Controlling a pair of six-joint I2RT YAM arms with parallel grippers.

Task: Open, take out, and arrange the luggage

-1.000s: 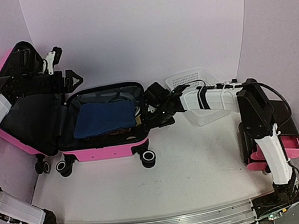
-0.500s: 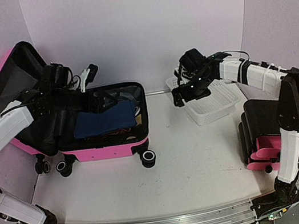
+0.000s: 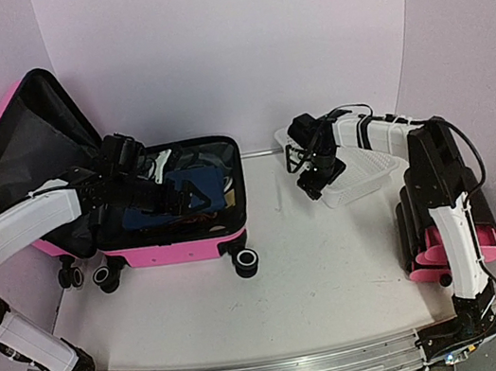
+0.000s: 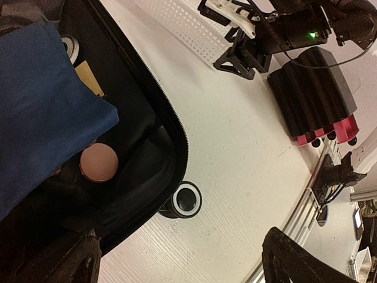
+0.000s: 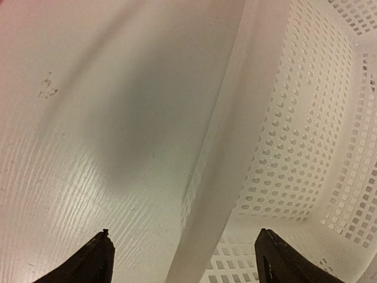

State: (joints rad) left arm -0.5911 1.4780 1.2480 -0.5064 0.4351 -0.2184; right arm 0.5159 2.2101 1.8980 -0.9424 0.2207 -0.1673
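The pink luggage (image 3: 175, 250) lies open on the table with its lid (image 3: 21, 139) propped up at the left. Inside lie a folded blue cloth (image 4: 41, 112), a round brown cap (image 4: 98, 162) and other small items. My left gripper (image 3: 182, 195) hovers open over the right part of the interior; in its wrist view the fingertips (image 4: 70, 259) frame the case's black edge and a wheel (image 4: 187, 199). My right gripper (image 3: 313, 182) is open, one finger on each side of the left rim of the white mesh basket (image 5: 235, 177), holding nothing.
The white basket (image 3: 365, 186) stands right of the luggage and looks empty. A black cabinet with pink drawers (image 4: 315, 88) lies at the far right beside the right arm. Bare white table (image 3: 320, 269) spreads in front of the luggage and basket.
My left gripper came down from the raised lid to above the case's contents. My right gripper left the case's right edge, swung to the basket and sank to its left rim.
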